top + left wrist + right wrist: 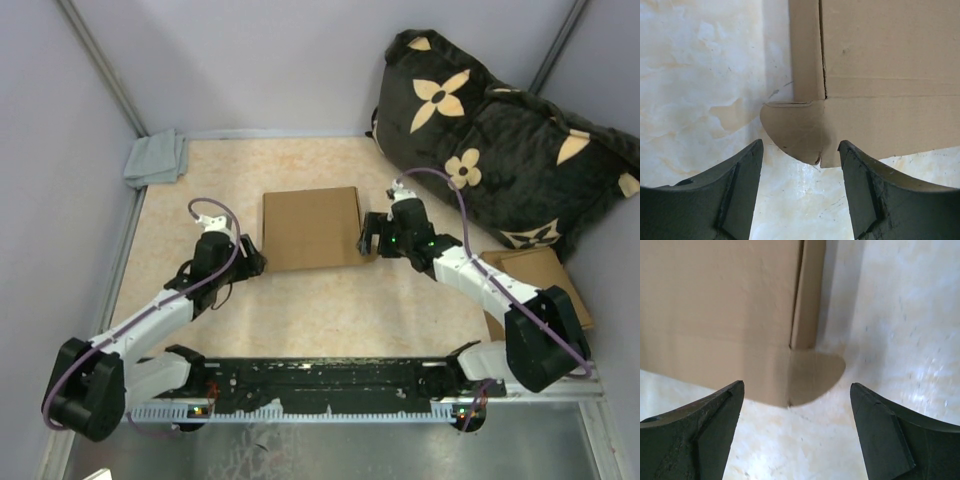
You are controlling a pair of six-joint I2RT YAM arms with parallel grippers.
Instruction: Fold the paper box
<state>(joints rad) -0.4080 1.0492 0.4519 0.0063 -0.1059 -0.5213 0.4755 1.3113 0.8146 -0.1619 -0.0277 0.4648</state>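
Observation:
The paper box (312, 228) is a plain brown cardboard mailer lying in the middle of the table with its lid down but its front flap untucked. My left gripper (252, 255) is open and empty at the box's near left corner. The left wrist view shows that corner's rounded flap (796, 130) just ahead of the open fingers (740, 185). My right gripper (369, 236) is open and empty at the box's near right corner. The right wrist view shows the rounded flap (815, 374) there, sticking out ahead of the open fingers (715, 425).
A grey cloth (156, 158) lies at the back left corner. A large black cushion with tan flowers (500, 140) fills the back right. A stack of flat brown cardboard pieces (540, 280) lies at the right under the right arm. Walls enclose the table.

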